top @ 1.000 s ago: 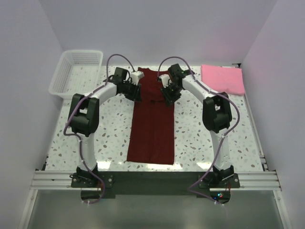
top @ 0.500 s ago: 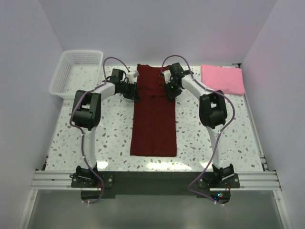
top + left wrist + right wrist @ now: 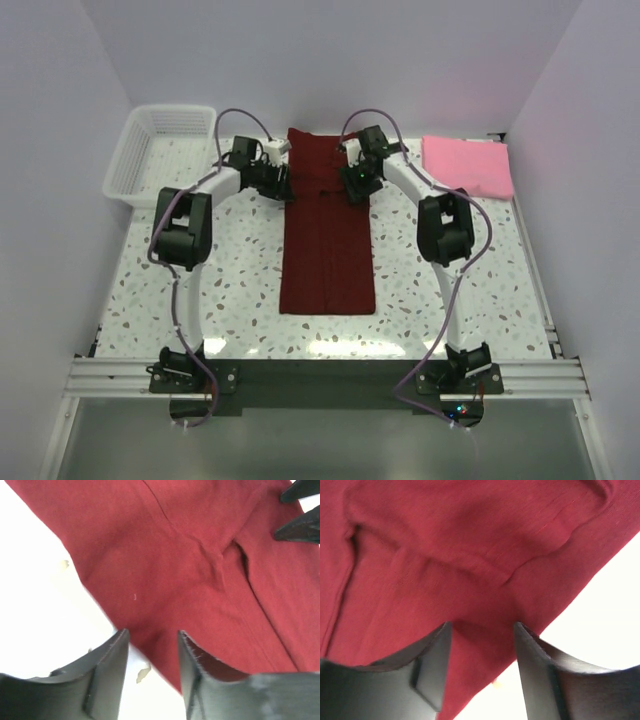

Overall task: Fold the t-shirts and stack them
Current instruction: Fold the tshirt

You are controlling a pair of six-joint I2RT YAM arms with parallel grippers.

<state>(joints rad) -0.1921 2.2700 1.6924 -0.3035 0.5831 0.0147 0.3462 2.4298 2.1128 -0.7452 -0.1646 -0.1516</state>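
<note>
A dark red t-shirt point(image 3: 326, 230) lies flat as a long, narrow folded strip down the middle of the table. My left gripper point(image 3: 283, 184) is at its left edge near the far end. In the left wrist view the left gripper point(image 3: 152, 636) is open, its jaws straddling the cloth's edge point(image 3: 150, 580). My right gripper point(image 3: 355, 190) is at the shirt's right edge near the far end. In the right wrist view the right gripper point(image 3: 482, 627) is open over the red cloth point(image 3: 445, 555). A folded pink t-shirt point(image 3: 467, 165) lies at the back right.
A white plastic basket point(image 3: 160, 150) stands at the back left corner. The speckled tabletop point(image 3: 230, 280) shows on both sides of the red shirt. Walls close in the table at the back and sides.
Both grippers have moved toward the back of the table, and the red shirt has slid that way with them. It now lies straighter.
</note>
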